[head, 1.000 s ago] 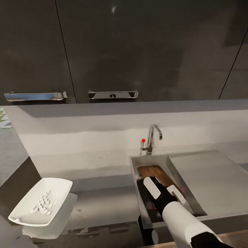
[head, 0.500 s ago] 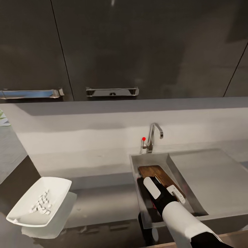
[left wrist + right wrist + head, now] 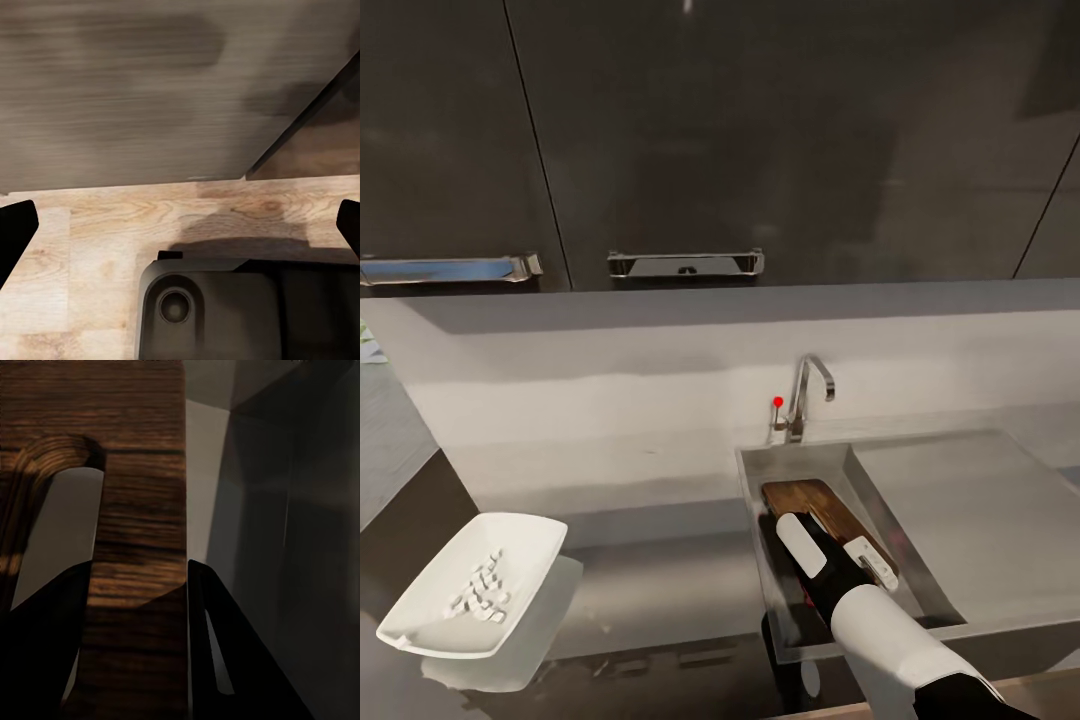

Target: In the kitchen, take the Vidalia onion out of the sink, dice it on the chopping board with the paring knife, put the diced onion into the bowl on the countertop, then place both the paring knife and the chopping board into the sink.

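Honestly not much has changed over the last second: only your head view drifted a little, and the board [image 3: 812,503] sits in the sink [image 3: 920,585] exactly as before. Your right fingers [image 3: 135,585] are still clamped on the board's edge by the slot. The bowl [image 3: 420,620] on the tabletop [image 3: 650,590] holds the diced bits. I'd say you just need to let go. Left fingers [image 3: 180,225] hang spread over the floor.
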`<state>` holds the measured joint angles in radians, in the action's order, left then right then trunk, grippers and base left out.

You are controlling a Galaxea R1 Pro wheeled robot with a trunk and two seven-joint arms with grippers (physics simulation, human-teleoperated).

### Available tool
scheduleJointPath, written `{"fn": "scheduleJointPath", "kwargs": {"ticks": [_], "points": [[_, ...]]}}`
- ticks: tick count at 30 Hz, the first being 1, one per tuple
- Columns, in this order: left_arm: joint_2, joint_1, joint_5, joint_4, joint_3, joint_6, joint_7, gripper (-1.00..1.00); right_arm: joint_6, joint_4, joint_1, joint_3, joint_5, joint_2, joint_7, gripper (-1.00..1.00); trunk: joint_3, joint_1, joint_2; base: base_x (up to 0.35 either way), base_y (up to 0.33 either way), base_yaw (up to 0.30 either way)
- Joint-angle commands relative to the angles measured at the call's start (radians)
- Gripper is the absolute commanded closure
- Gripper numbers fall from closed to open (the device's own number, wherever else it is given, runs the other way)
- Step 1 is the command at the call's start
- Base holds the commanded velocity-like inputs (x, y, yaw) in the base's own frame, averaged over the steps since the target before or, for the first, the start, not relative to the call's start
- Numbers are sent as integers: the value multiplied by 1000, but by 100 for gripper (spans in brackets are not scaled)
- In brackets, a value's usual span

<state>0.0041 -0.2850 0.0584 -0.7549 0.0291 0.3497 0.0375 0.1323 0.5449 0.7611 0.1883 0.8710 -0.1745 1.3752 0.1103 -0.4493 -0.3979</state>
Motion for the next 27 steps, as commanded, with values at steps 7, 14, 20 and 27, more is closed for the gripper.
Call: {"fn": "scheduleJointPath", "kwargs": {"ticks": [7, 14, 20, 27], "points": [[0, 0, 6, -1, 3, 2, 4, -100, 10, 0, 1, 3, 5, 0, 2, -100, 2, -1, -2, 0, 0, 0], [0, 0, 6, -1, 3, 2, 4, -100, 12, 5, 1, 3, 5, 0, 4, -100, 2, -1, -2, 0, 0, 0], [0, 0, 6, -1, 3, 2, 4, -100, 12, 27, 1, 11, 3, 0, 9, -100, 2, -1, -2, 0, 0, 0], [0, 0, 6, -1, 3, 2, 4, -100, -102, 420, 1, 228, 2, 0, 85, -100, 2, -1, -2, 0, 0, 0]]}}
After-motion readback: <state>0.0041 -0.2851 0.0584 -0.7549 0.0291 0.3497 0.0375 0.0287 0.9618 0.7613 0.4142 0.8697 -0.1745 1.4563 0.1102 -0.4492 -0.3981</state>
